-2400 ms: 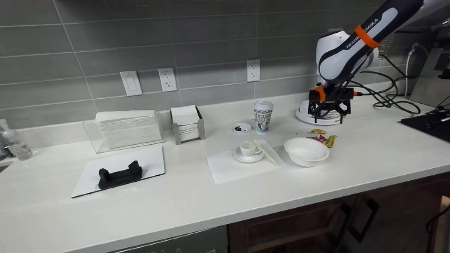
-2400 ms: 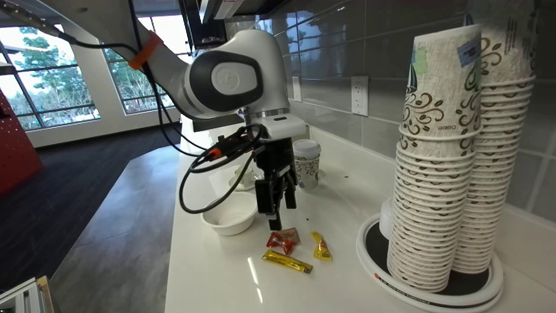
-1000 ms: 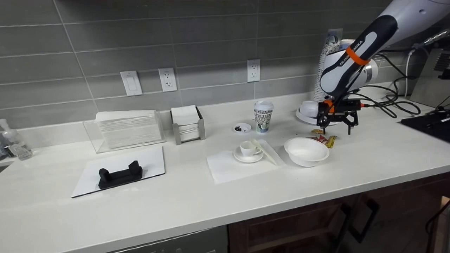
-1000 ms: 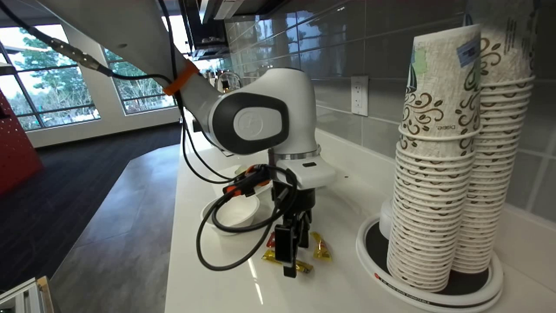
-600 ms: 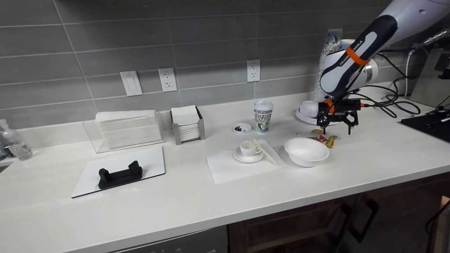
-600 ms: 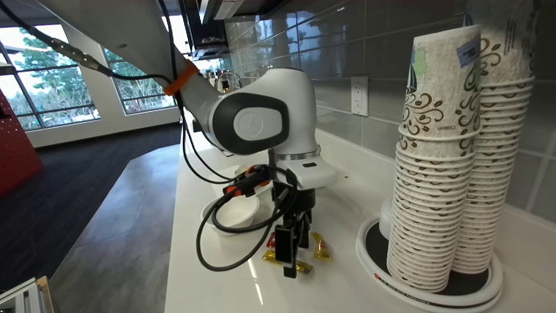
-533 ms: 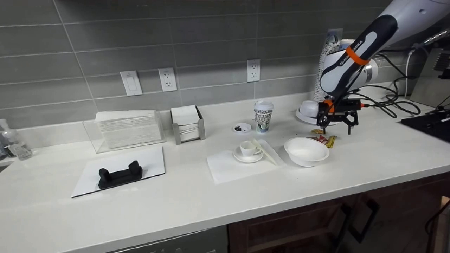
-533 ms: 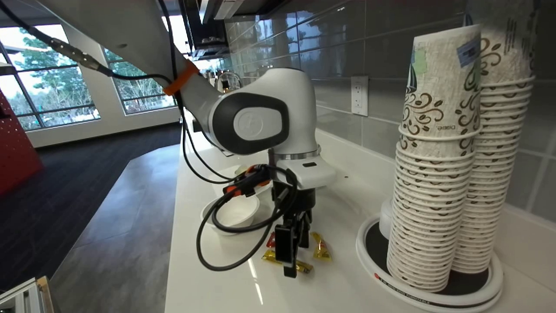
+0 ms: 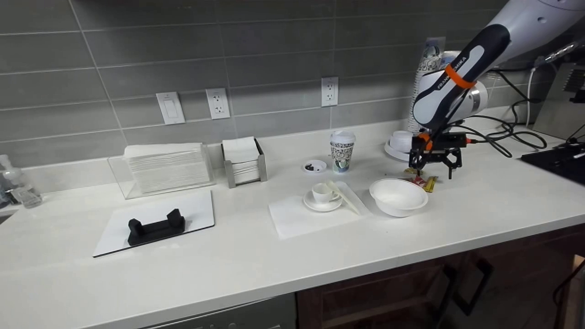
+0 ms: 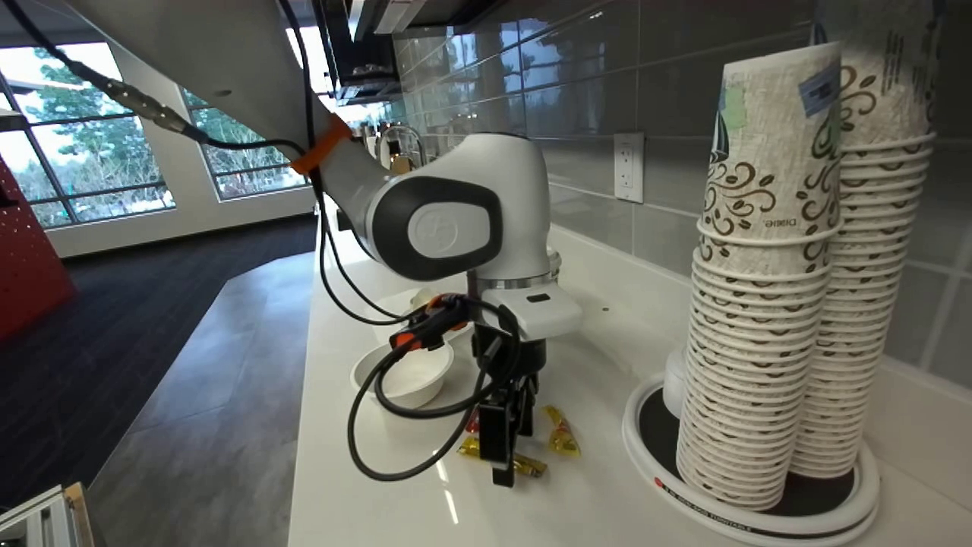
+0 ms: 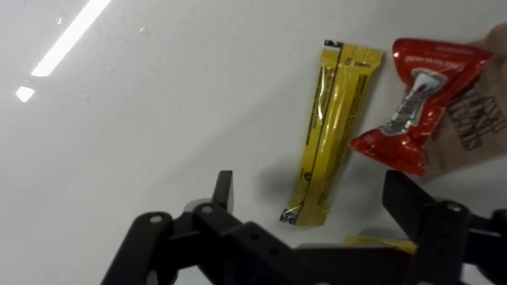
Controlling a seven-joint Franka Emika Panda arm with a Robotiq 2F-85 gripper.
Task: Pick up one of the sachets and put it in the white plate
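Here the gripper [image 11: 310, 188], jaws spread wide, holds nothing; the wrist view shows a yellow packet [image 11: 332, 130] partly between them.

"What is the white counter [image 9: 219, 274] carrying on the left, in an exterior view?"

"A white board [image 9: 199, 208] is lying nearer, and a napkin holder [image 9: 262, 167] is standing farther back."

"On the right?"

"The white plate [image 9: 398, 197] is sitting nearer, and the sachets [image 9: 430, 184] are lying just beyond it. Farther left, a lidded cup [image 9: 342, 155] is standing beside a small dish [image 9: 322, 167]."
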